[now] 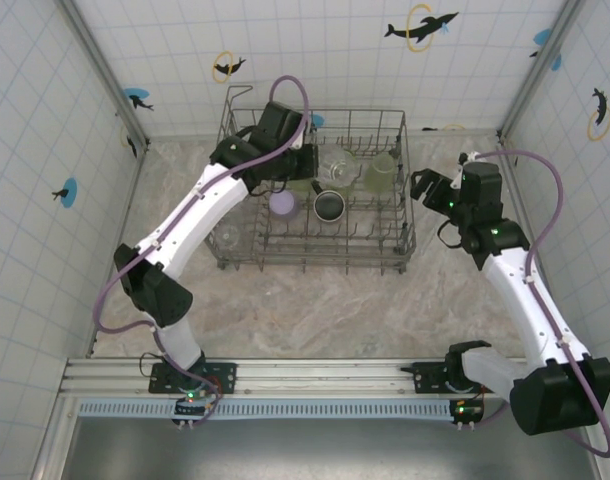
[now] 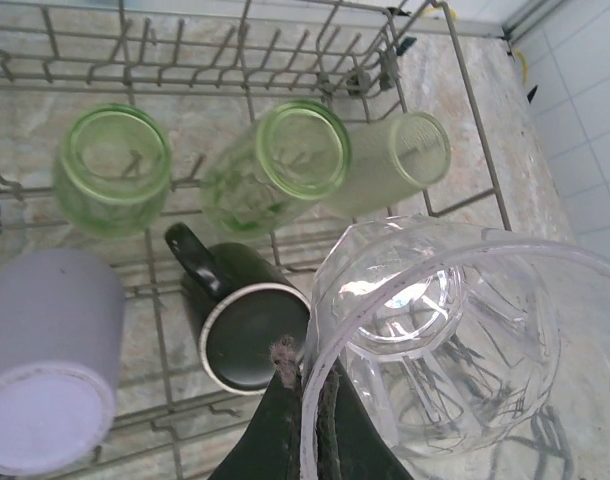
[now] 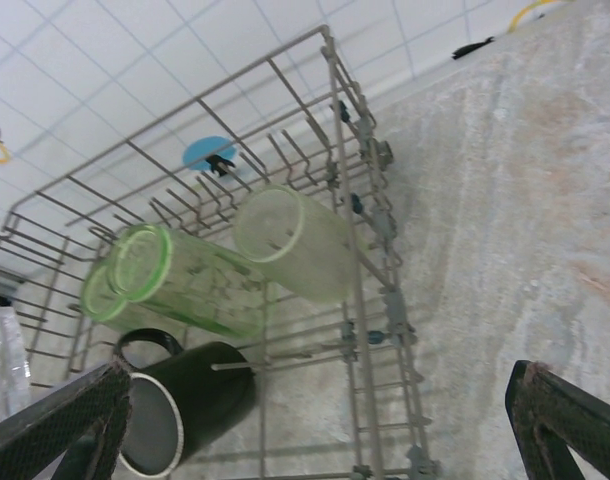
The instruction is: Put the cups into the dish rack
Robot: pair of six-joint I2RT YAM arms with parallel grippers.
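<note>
My left gripper (image 2: 320, 400) is shut on the rim of a clear glass (image 2: 455, 340), held tilted over the dish rack (image 1: 335, 262). Inside the rack lie three light-green tumblers (image 2: 115, 165) (image 2: 285, 160) (image 2: 395, 160), a black mug (image 2: 245, 330) with its handle towards the back, and a lavender tumbler (image 2: 50, 370). From above, the left gripper (image 1: 310, 160) reaches into the rack's back half. My right gripper (image 1: 430, 205) hovers just outside the rack's right wall. It is open with nothing between its fingers (image 3: 70, 430), and faces the green tumblers (image 3: 175, 280) and the mug (image 3: 185, 400).
Another clear glass (image 1: 228, 237) sits in the rack's front left corner. Tiled walls close in the marbled table (image 1: 315, 310) on three sides. Bare table lies in front of the rack and to its right (image 3: 525, 220).
</note>
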